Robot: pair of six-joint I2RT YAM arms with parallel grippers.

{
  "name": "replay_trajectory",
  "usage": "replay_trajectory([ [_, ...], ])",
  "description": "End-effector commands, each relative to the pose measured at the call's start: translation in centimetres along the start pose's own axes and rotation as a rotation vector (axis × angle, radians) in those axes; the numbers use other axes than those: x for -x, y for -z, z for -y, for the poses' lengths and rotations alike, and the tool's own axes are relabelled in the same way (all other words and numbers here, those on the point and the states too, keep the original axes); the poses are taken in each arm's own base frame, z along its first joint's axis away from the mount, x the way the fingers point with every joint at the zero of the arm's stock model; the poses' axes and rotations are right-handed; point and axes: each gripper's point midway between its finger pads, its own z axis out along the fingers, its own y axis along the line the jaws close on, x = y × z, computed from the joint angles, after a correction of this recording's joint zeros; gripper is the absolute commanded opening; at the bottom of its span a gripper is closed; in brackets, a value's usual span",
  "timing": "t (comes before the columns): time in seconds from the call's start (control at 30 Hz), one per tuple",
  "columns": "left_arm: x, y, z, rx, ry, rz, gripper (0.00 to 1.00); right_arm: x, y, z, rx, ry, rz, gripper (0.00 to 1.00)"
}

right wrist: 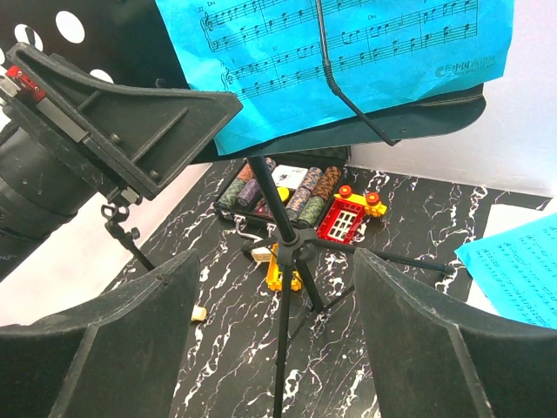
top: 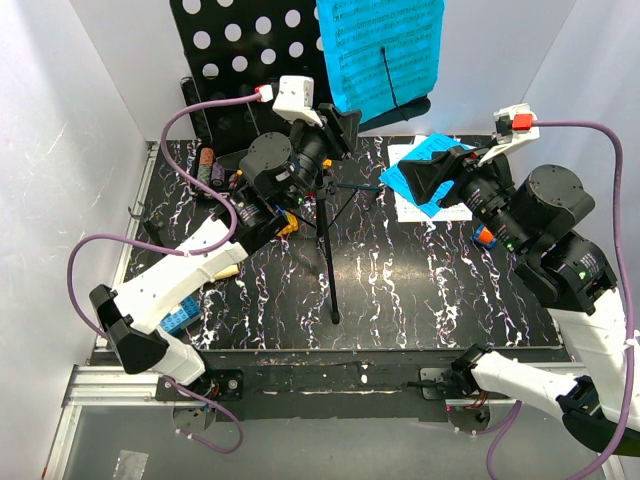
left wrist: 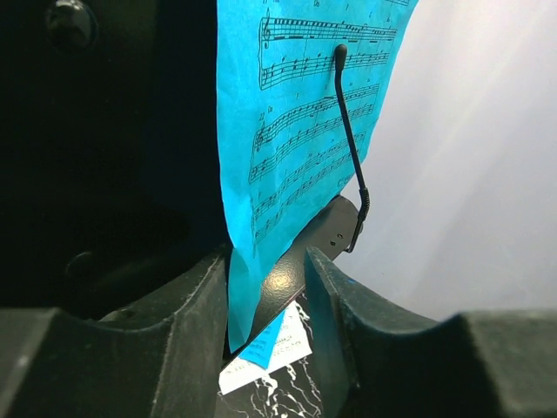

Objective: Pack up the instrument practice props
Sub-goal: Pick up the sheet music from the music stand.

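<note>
The black music stand stands mid-table, its hole-punched desk [top: 240, 50] at the back and its tripod legs [top: 330, 260] spread below. A blue sheet-music page [top: 380, 50] hangs on the desk under a wire holder [left wrist: 352, 148]. My left gripper [top: 345, 125] is at the page's lower left corner. In the left wrist view that corner [left wrist: 248, 296] hangs between the jaws against one finger, with a gap to the other; the left gripper [left wrist: 268, 261] is closing. A second blue page [top: 415, 165] lies on the table under my right gripper [top: 430, 178]. The right gripper [right wrist: 274, 261] is open and empty, facing the tripod hub [right wrist: 287, 239].
An open black case of poker chips [right wrist: 278, 187] lies behind the tripod, with a red toy block [right wrist: 344, 213] and a yellow one [right wrist: 287, 266] beside it. A blue block [top: 180, 318] lies by the left arm. White paper [top: 410, 208] sits under the loose page. White walls close in on three sides.
</note>
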Motion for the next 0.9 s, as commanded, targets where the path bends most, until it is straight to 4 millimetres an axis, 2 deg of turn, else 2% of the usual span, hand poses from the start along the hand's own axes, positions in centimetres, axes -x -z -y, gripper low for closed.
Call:
replay_trajectory([
  [0.0,2.7,0.4,0.6,-0.023,0.003,0.048,0.35,2.0,0.4,-0.6,0.026,-0.001,0.060,0.79],
  [0.2,3.0,0.8,0.2,-0.012,-0.013,0.052,0.22,2.2,-0.1,-0.4,0.009,0.033,0.056,0.80],
  [0.43,2.7,1.1,0.0,-0.010,-0.027,0.050,0.00,3.8,-1.1,-0.2,-0.011,0.083,0.102,0.82],
  [0.67,3.0,1.4,0.0,-0.020,-0.027,0.058,0.00,8.3,-2.6,-0.4,-0.044,0.120,0.234,0.82],
  [0.73,2.9,1.6,0.1,-0.028,-0.029,0.056,0.00,9.1,-3.3,-0.5,-0.051,0.136,0.248,0.81],
  [0.87,3.0,1.9,0.2,-0.041,-0.027,0.055,0.00,9.3,-5.5,0.0,-0.097,0.175,0.234,0.78],
])
